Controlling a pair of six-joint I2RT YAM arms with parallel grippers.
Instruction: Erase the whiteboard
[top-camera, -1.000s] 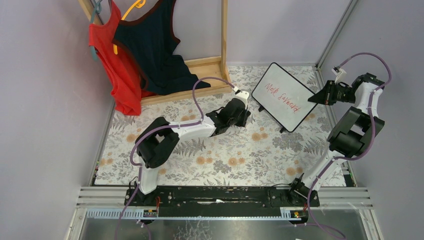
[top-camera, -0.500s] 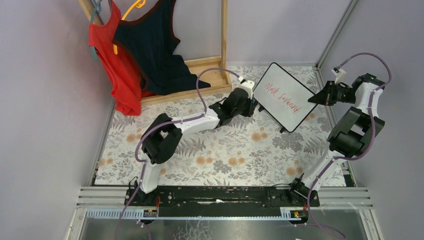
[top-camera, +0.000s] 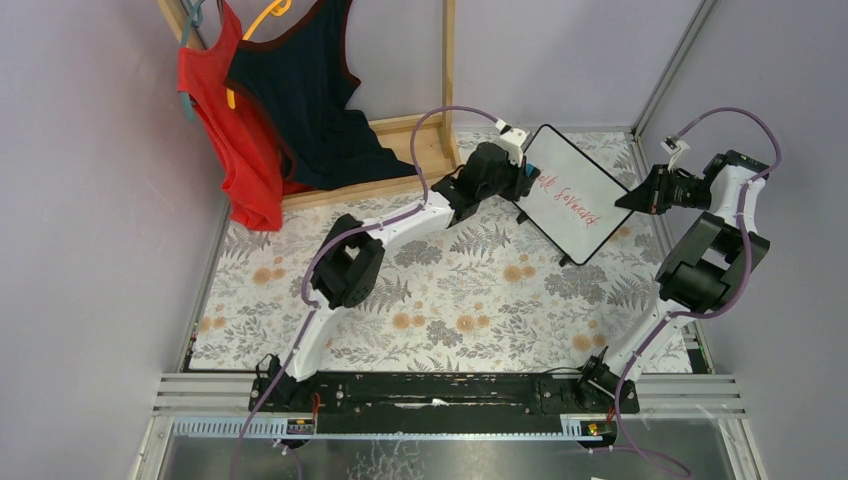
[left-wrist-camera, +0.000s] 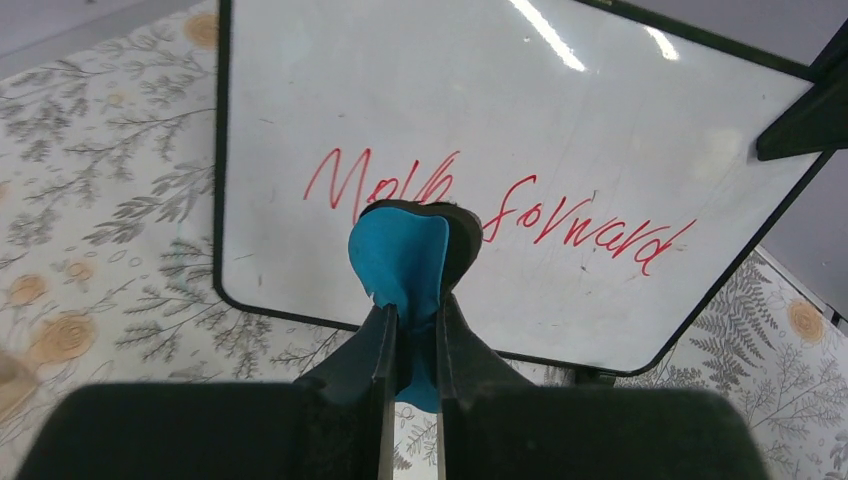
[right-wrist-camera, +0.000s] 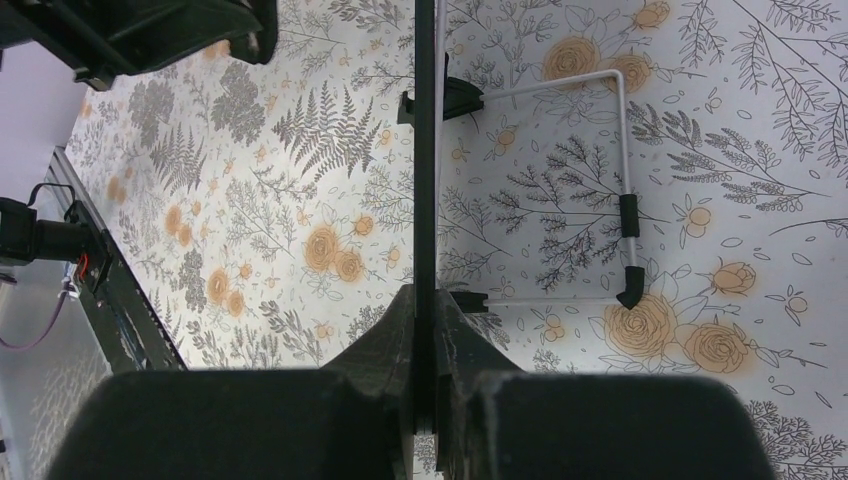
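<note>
left wrist view: loses the top edge of the whiteboard (left-wrist-camera: 560, 120) past the frame. hides the end of the first word of the red writing (left-wrist-camera: 590, 225) behind the blue eraser (left-wrist-camera: 400, 265) pinched in the left gripper (left-wrist-camera: 412, 340). cannot tell whether eraser and board touch.

right wrist view: shows the board only edge-on, clamped in the right gripper (right-wrist-camera: 425, 330), written face out of sight.

top view: shows the writing small but readable, its start covered by the left gripper. crops the wooden rack (top-camera: 447, 70) at the upper edge.
</note>
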